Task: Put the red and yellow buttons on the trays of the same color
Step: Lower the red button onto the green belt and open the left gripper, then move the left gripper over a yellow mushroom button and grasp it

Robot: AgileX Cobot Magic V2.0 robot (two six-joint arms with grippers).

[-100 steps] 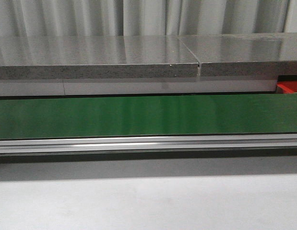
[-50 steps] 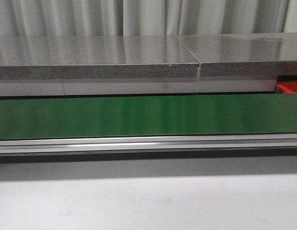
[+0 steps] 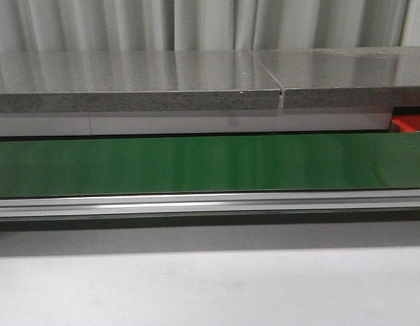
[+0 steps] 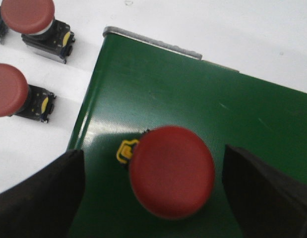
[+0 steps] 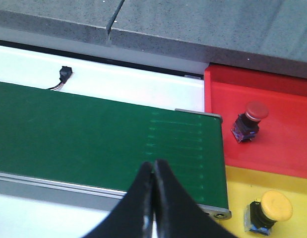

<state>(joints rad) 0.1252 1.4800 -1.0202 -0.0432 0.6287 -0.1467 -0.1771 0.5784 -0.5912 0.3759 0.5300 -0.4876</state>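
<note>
Three views, and each tells a different part. The front view shows only the long green conveyor belt (image 3: 210,163), its silver rail (image 3: 210,202), a grey stone-look ledge (image 3: 135,81) behind it, pale curtains (image 3: 196,24) and a sliver of the red tray (image 3: 410,123) at the far right; neither arm nor any button shows there.

The left wrist view alone shows the left end effector (image 4: 153,198) spread wide, its dark fingers (image 4: 41,198) apart on either side of a red button (image 4: 171,171) sitting on the belt's end, not touching it. A small yellow tab (image 4: 126,149) sticks out beside the button's cap. Two more red buttons (image 4: 25,15) (image 4: 7,90) lie on the white table (image 4: 39,144) just off the belt.

The right wrist view alone shows both trays past the belt's right end: a red button (image 5: 250,121) on the red tray, a yellow button (image 5: 272,210) on the yellow tray (image 5: 242,188). The right end effector (image 5: 154,171) is clenched, tips touching, holding nothing, over the belt.

No readable writing or labels anywhere.
</note>
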